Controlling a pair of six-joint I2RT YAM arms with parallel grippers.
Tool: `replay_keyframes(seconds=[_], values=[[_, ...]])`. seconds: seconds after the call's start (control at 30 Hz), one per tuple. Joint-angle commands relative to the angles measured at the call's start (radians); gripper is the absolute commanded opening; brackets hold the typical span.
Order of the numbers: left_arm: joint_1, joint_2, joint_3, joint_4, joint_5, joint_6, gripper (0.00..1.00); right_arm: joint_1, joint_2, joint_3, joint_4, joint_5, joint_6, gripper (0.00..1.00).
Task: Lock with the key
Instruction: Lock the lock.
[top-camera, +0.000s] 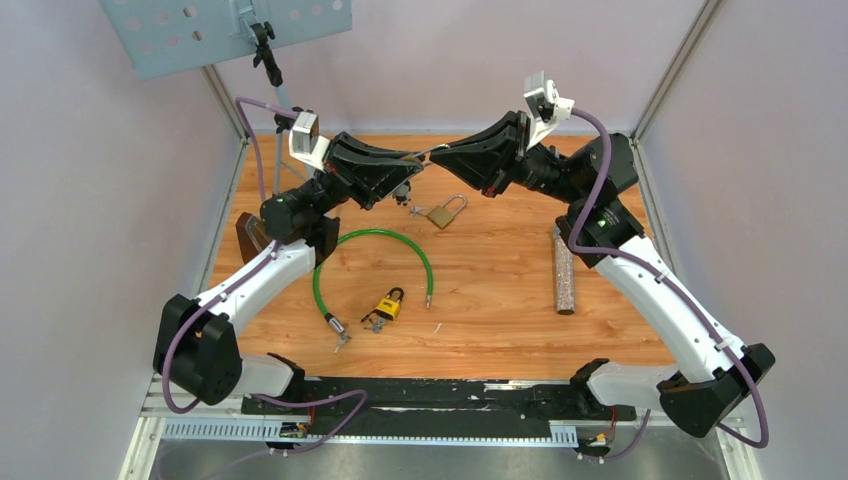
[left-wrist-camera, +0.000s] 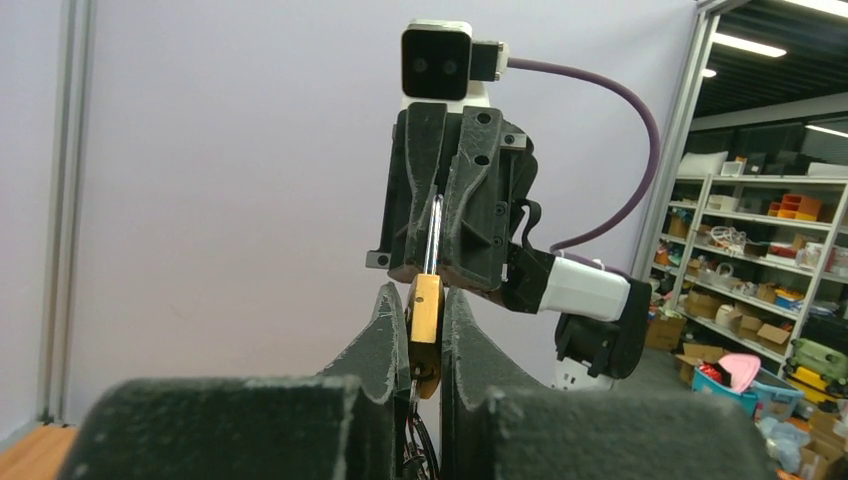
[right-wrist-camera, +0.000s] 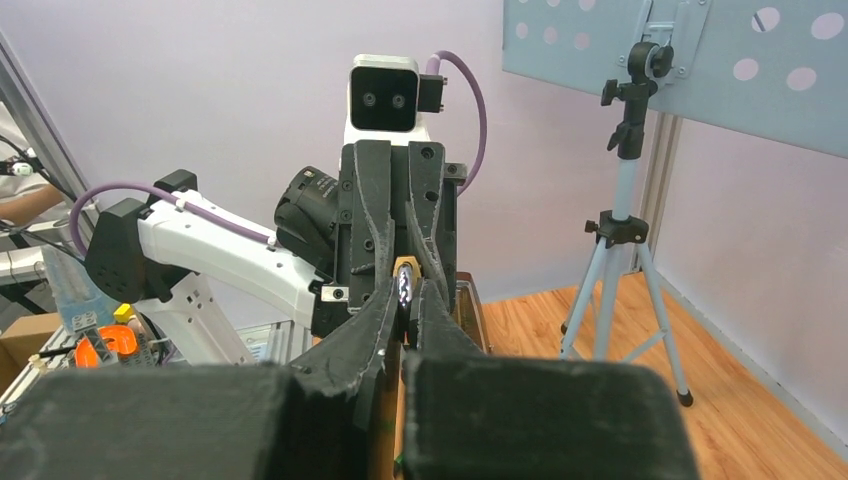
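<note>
My left gripper (top-camera: 410, 163) and right gripper (top-camera: 441, 152) meet tip to tip in the air over the back of the table. The left gripper (left-wrist-camera: 426, 322) is shut on the body of a brass padlock (left-wrist-camera: 426, 312). The right gripper (right-wrist-camera: 404, 292) is shut on that padlock's silver shackle (right-wrist-camera: 404, 283), which also shows in the left wrist view (left-wrist-camera: 437, 235). A small key bunch (top-camera: 403, 192) hangs below the left gripper. Whether a key sits in the keyhole is hidden.
On the table lie a second brass padlock (top-camera: 446, 211) with its shackle closed, a yellow and black padlock (top-camera: 388, 303) with keys, a green cable lock (top-camera: 372, 268) and a speckled rod (top-camera: 565, 270). A tripod (right-wrist-camera: 622, 250) stands at the back left.
</note>
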Motion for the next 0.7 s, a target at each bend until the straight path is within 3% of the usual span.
replay_keyframes(seconds=[0.0, 0.1, 0.2, 0.33, 0.5, 0.67], values=[[-0.003, -0.002, -0.002, 0.017, -0.031, 0.008, 0.0, 0.002, -0.018, 0.003, -0.011, 0.023, -0.033, 0.04], [0.005, -0.009, 0.002, -0.02, -0.037, 0.009, 0.0, -0.035, -0.011, 0.015, -0.093, -0.012, -0.006, 0.38], [0.03, -0.03, 0.026, -0.133, -0.013, 0.008, 0.0, -0.154, 0.047, 0.054, -0.16, -0.154, 0.158, 0.55], [0.069, -0.051, 0.045, -0.289, 0.044, 0.024, 0.0, -0.266, 0.077, 0.042, -0.153, -0.282, 0.328, 0.59], [0.1, -0.067, 0.049, -0.476, 0.109, 0.061, 0.0, -0.27, -0.037, -0.099, -0.079, -0.172, 0.23, 0.65], [0.114, -0.068, 0.078, -0.596, 0.198, 0.071, 0.0, -0.273, -0.03, -0.066, -0.208, -0.122, 0.173, 0.7]])
